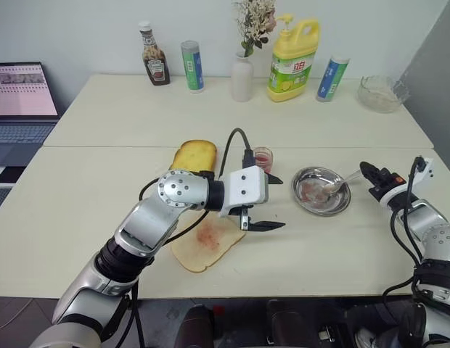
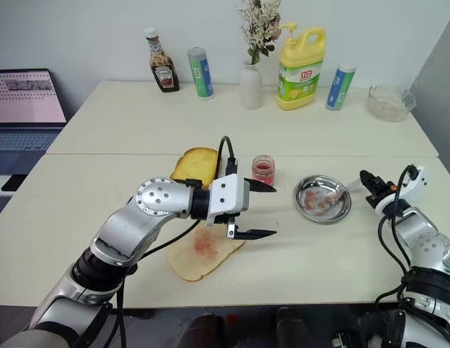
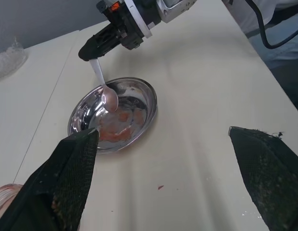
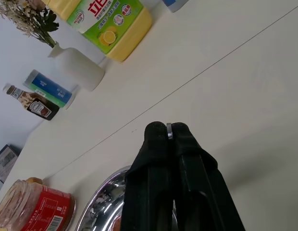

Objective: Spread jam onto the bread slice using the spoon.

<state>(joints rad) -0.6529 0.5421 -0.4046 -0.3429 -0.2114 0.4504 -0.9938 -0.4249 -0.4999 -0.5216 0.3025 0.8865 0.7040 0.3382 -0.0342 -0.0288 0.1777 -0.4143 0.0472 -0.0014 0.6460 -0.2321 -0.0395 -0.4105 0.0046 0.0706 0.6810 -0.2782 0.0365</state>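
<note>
The table (image 1: 80,217) is two pale tops pushed together, the seam running across between the near and far halves. Along the far edge stand a ketchup bottle (image 1: 154,64), two tubes, a vase (image 1: 242,76) and a yellow jug (image 1: 292,59), with a glass bowl (image 1: 382,93) at the far right corner; all sit well apart from the work.

The left gripper (image 1: 267,203) hovers over the middle of the near half with its fingers spread wide and nothing between them. The bread (image 1: 207,245) lies close to the near edge, partly under that arm, with a pinkish-red smear at its centre. A toast (image 1: 194,154) sits just behind it by the seam. The steel dish (image 1: 321,191) rests to the right, streaked with red. The jam (image 1: 263,159) stands by the seam, between toast and dish.

The right gripper (image 3: 96,48) is clamped on the handle of the spoon (image 3: 105,86), whose bowl dips into the dish.

By the look of it, a first pass is done: jam is on the bread, but only a small central patch, so most of the slice is left to cover. The near half between bread and dish is open, giving the spoon a free path; the left arm over the bread is the main thing in the way, and the bread's nearness to the near edge leaves little margin.
</note>
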